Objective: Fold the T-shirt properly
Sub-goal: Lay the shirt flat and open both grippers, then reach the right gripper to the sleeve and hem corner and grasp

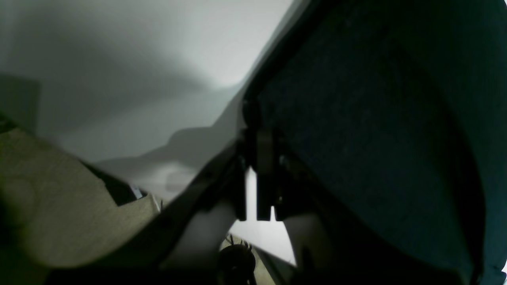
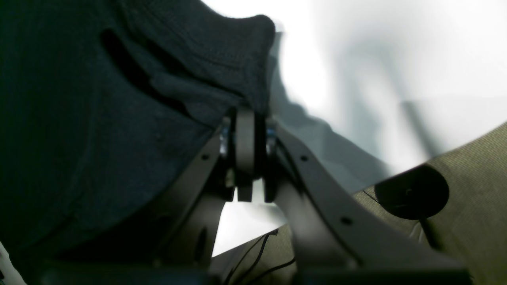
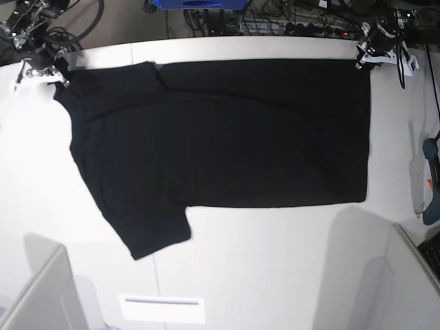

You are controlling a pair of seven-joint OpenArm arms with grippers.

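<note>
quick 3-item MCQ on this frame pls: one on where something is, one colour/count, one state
1. Where in the base view is the left gripper?
A. top right corner of the T-shirt
B. bottom centre of the table
C. on the lower sleeve

2. What colour is the shirt side facing up?
A. white
B. plain black
C. red striped

3. How does the right gripper stand?
A. wide open above bare table
B. shut on the shirt's cloth
C. out of every view

Answers: 1 A, the gripper sits at the shirt's top right corner. 2 B, no print shows. 3 B, the right wrist view shows dark cloth pinched between closed fingers.
</note>
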